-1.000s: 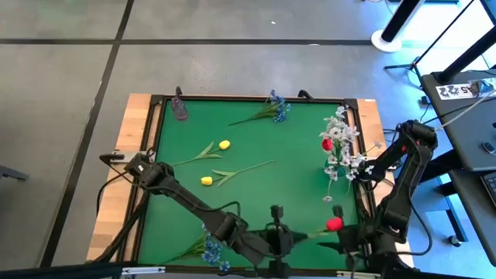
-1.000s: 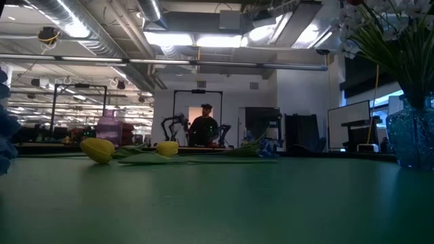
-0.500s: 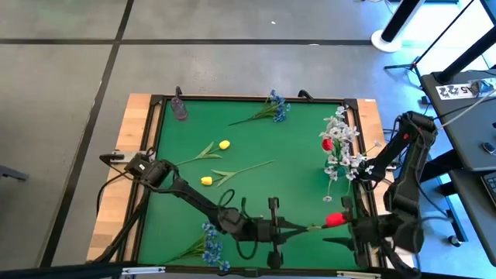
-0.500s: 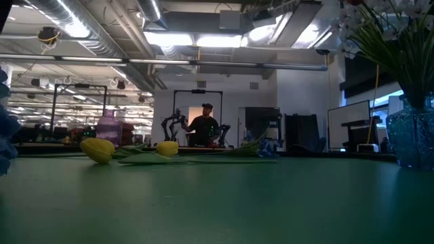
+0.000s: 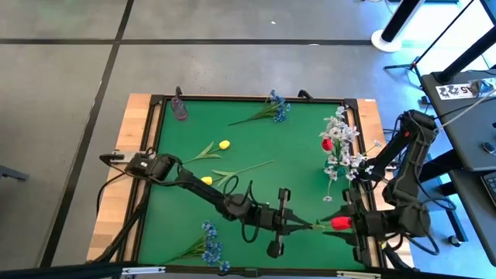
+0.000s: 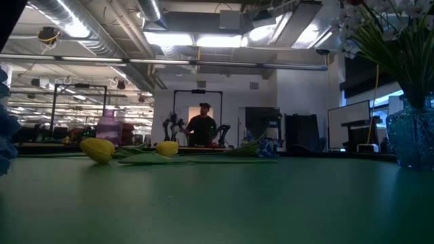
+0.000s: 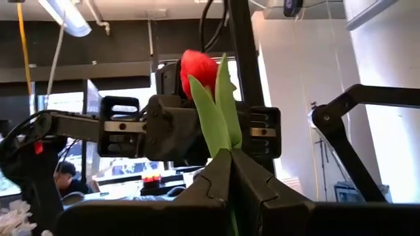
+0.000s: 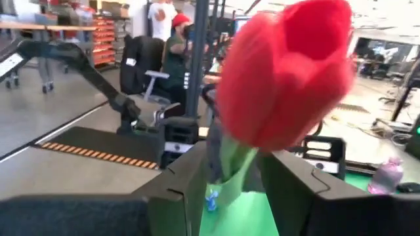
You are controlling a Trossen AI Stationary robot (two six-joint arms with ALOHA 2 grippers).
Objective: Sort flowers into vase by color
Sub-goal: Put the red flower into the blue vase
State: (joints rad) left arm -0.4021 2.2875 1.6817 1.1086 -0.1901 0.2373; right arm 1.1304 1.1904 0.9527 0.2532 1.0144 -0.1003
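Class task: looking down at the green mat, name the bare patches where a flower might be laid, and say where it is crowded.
Bare: the mat's middle, between the blue bunch at the far edge and the yellow tulips; also the strip below the purple vase. Crowded: the near edge, where the left pincer and right pincer meet at the red tulip.

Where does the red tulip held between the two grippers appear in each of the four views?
High view: red tulip near the table's front edge, right of centre, between both grippers.
Low view: not in it.
Left wrist view: bud above the shut left gripper.
Right wrist view: bud fills the centre.
Shared landmark: the tulip's green leaves.
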